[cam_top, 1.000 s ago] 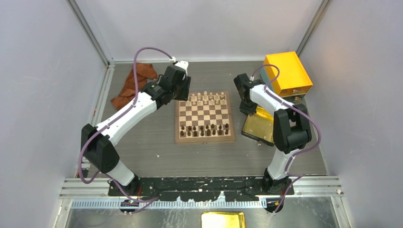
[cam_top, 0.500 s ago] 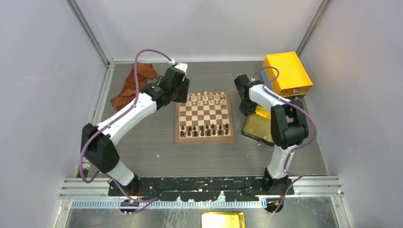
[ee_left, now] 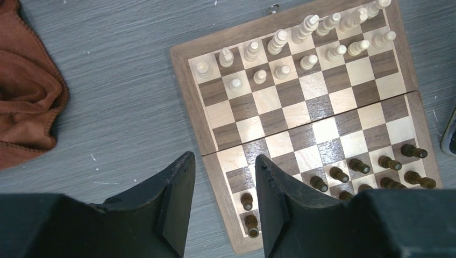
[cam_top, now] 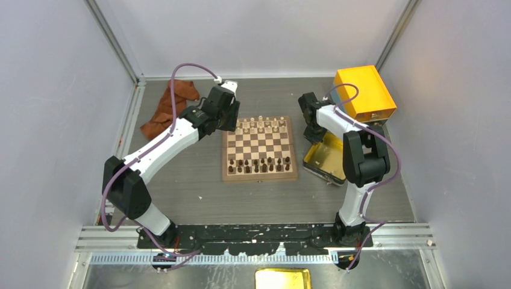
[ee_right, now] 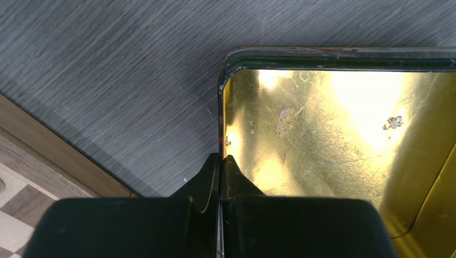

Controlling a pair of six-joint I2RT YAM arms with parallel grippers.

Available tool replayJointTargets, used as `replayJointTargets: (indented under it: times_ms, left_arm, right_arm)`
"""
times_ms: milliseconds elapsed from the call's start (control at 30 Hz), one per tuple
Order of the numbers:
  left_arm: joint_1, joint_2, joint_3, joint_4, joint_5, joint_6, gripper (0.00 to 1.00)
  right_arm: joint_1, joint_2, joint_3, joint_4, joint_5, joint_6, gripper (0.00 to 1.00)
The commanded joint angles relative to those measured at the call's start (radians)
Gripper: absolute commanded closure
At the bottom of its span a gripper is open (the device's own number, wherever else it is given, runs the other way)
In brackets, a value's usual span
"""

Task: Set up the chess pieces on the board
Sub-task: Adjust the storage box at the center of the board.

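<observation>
The board (cam_top: 260, 176) lies mid-table. Cream chess pieces (cam_top: 264, 125) fill its two far rows and dark chessmen (cam_top: 259, 164) its two near rows. In the left wrist view the cream chess pieces (ee_left: 301, 45) stand upright at the top of the board (ee_left: 185, 102). My left gripper (cam_top: 232, 120) hovers over the board's left edge, open and empty (ee_left: 223, 161). My right gripper (cam_top: 313, 135) is shut (ee_right: 222, 158) on the left rim of the golden-yellow tray (ee_right: 333, 123), which holds no pieces in this view.
The golden tray (cam_top: 328, 158) sits right of the board. An orange-yellow box (cam_top: 364, 92) stands at the back right. A brown cloth (cam_top: 169, 108) lies at the back left, also in the left wrist view (ee_left: 24, 97). Another gold tray (cam_top: 282, 279) lies below the arm bases.
My right arm has shifted a little and closed on the tray rim, and the tray has moved slightly toward the board. The left gripper has barely moved.
</observation>
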Motion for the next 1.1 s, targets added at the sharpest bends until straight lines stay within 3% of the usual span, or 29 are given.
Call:
replayJointTargets:
  times_ms: [0,400,800,1067]
  left_arm:
    - [0.005,-0.051,-0.014,0.04,-0.013,0.02,0.53]
    - [-0.026,-0.103,-0.057,0.04,-0.016,0.035,0.53]
    - [-0.082,-0.156,-0.088,0.036,-0.001,0.036,0.54]
    - [-0.085,-0.169,-0.097,0.033,0.024,0.015,0.55]
  right_arm:
    - [-0.007,-0.014,0.042,0.011,0.096,0.101,0.99]
    - [-0.018,-0.009,0.075,0.015,0.208,0.348,0.99]
    - [-0.085,-0.027,-0.018,0.125,0.142,0.616,0.99]
    - [-0.101,0.002,-0.005,0.164,0.15,0.705,0.99]
